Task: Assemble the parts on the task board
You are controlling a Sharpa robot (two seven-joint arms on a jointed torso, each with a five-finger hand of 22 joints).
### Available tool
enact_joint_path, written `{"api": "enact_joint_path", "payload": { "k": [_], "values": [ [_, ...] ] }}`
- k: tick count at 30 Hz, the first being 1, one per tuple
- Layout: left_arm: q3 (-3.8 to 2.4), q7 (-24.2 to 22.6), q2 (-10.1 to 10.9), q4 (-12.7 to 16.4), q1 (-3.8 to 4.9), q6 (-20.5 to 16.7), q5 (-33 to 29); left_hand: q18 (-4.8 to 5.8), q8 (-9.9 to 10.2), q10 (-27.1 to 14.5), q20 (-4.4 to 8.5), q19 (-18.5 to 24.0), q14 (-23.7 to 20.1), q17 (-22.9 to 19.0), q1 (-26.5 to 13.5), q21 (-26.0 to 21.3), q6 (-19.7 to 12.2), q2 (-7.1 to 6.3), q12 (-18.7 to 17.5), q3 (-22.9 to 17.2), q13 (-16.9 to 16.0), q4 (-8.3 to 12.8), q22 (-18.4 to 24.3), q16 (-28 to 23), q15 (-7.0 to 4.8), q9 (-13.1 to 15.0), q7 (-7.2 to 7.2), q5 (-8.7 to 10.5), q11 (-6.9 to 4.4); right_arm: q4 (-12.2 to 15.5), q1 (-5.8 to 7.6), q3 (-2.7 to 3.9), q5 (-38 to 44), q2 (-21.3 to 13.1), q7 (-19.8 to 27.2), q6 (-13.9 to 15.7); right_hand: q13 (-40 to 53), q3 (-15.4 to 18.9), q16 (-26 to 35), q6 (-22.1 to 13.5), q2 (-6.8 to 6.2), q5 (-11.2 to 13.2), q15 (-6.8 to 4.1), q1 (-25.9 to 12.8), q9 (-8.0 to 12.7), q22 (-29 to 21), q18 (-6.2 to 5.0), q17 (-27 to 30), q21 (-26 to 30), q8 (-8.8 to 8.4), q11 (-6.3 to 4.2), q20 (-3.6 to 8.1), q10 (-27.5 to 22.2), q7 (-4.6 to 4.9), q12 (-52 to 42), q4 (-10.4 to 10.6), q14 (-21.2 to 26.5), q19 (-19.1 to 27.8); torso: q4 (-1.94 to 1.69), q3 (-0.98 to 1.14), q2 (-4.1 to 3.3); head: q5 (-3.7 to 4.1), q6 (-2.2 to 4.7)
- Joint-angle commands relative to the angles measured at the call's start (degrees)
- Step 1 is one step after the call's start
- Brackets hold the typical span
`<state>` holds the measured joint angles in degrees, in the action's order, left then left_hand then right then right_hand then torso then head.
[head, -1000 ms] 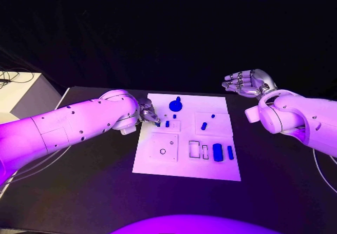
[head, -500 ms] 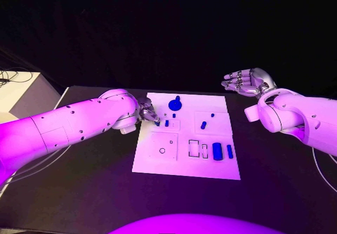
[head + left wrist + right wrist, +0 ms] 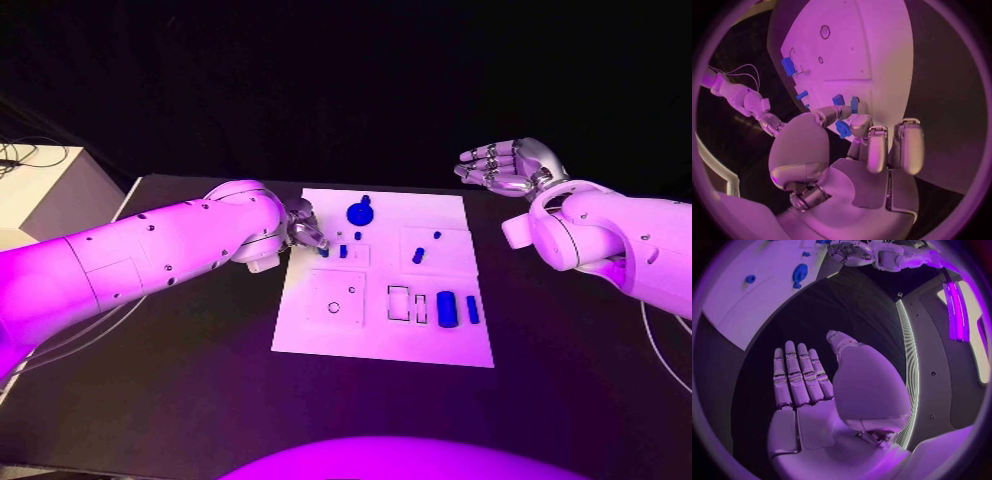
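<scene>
At the task board's (image 3: 382, 330) left edge the left hand (image 3: 303, 232) pinches a small blue part (image 3: 842, 129), half hidden by fingertips, while the right hand (image 3: 508, 165) hovers beyond the board's far right corner, fingers spread, empty.

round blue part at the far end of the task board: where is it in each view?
Head view: round blue part on the task board, far end, just beyond the left hand.
Left wrist view: cannot pick it out.
Right wrist view: round blue part on the board, beyond the open right hand.
Shared landmark: the task board.
</scene>
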<state>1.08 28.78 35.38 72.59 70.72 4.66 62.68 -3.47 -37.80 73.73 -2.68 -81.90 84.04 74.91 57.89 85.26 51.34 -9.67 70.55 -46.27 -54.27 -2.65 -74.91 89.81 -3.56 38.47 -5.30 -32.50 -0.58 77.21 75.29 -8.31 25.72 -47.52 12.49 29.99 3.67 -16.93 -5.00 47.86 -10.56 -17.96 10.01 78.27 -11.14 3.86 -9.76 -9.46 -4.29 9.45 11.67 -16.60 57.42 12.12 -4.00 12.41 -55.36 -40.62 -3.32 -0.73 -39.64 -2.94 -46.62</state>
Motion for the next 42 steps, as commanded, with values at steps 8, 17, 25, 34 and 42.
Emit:
{"api": "enact_joint_path", "payload": {
  "k": [8, 17, 25, 34, 42],
  "values": [
    [0.3, 0.6, -0.8, -0.4, -0.32, 3.4, 0.9, 0.62, -0.2, 0.9, 0.29, 0.0, 6.0, 15.1, -0.5, 0.1, 1.9, 0.75, 0.3, -9.2, -0.4, 10.3, -3.4, 0.2, -0.27, 0.2, 1.37, 0.22, 0.03, 0.4, -0.01, 0.03, 0.4, -0.1, 0.7, -0.6, 0.0, -0.1, 0.3, 0.4, 0.46, -0.3, 0.11, 0.1, 0.1, -0.1, -0.42, 0.0, 0.1, -0.19, 0.0, -0.03, 0.3, 2.59, 0.3, -0.3, 0.5, 0.5, 0.07, 0.03, -0.01, 0.01, -0.27],
    [0.46, 0.6, -1.4, -0.9, -0.33, 3.6, 1.0, 0.61, -0.4, 1.2, 0.26, 0.1, 6.0, 15.1, -0.9, 0.0, 1.9, 1.05, 0.4, -8.1, -0.6, 9.8, -3.3, 0.2, -0.28, 0.5, 1.49, 0.65, -0.06, 0.5, -0.01, 0.03, 0.4, -0.2, 0.7, -0.7, 0.0, -0.1, 0.4, 0.5, 0.47, -0.3, 0.14, 0.0, 0.1, -0.1, -0.38, 0.2, 0.2, -0.22, 0.01, -0.03, 0.4, 2.62, 0.3, -0.3, 0.6, 0.7, 0.06, 0.04, -0.05, 0.06, -0.44],
    [0.61, 0.6, -1.9, -1.2, -0.33, 4.0, 1.8, 0.68, -0.6, 1.6, 0.26, -0.1, 6.0, 15.1, -1.0, 0.1, 1.9, 1.24, 0.7, -7.3, -1.0, 9.6, -3.5, 0.2, -0.32, 0.7, 1.61, 0.83, -0.15, 0.6, -0.01, 0.03, 0.3, -0.3, 0.7, -0.6, 0.0, -0.1, 0.4, 0.5, 0.47, -0.3, 0.14, 0.0, 0.1, -0.1, -0.38, 0.2, 0.2, -0.22, 0.01, -0.03, 0.4, 2.62, 0.3, -0.3, 0.6, 0.7, 0.03, 0.02, -0.03, 0.1, -0.62],
    [0.73, 0.6, -2.4, -1.2, -0.33, 5.1, 2.9, 0.75, -0.9, 2.7, 0.33, -0.3, 6.0, 15.1, -1.0, 0.0, 2.1, 1.63, 1.4, -5.3, -2.2, 9.1, -3.8, 0.2, -0.46, 1.1, 1.95, 1.09, -0.39, 0.7, 0.0, 0.03, 0.3, -0.4, 0.7, -0.6, 0.0, -0.1, 0.4, 0.5, 0.47, -0.3, 0.14, 0.0, 0.1, -0.1, -0.38, 0.2, 0.2, -0.22, 0.01, -0.03, 0.4, 2.62, 0.3, -0.3, 0.6, 0.7, 0.02, 0.02, -0.04, 0.06, -0.8],
    [0.86, 0.6, -2.8, -1.2, -0.33, 6.0, 4.2, 0.86, -1.2, 3.3, 0.4, -0.7, 6.0, 15.1, -1.0, 0.2, 2.4, 1.84, 1.7, -4.0, -2.8, 8.6, -4.2, 0.2, -0.57, 1.3, 2.23, 1.21, -0.61, 0.9, 0.0, 0.04, 0.2, -0.5, 0.7, -0.7, 0.0, -0.1, 0.5, 0.5, 0.47, -0.4, 0.16, 0.0, 0.1, -0.1, -0.36, 0.2, 0.2, -0.24, 0.02, -0.03, 0.4, 2.64, 0.3, -0.3, 0.6, 0.7, -0.04, 0.03, -0.02, 0.09, -0.86]
  ]
}}
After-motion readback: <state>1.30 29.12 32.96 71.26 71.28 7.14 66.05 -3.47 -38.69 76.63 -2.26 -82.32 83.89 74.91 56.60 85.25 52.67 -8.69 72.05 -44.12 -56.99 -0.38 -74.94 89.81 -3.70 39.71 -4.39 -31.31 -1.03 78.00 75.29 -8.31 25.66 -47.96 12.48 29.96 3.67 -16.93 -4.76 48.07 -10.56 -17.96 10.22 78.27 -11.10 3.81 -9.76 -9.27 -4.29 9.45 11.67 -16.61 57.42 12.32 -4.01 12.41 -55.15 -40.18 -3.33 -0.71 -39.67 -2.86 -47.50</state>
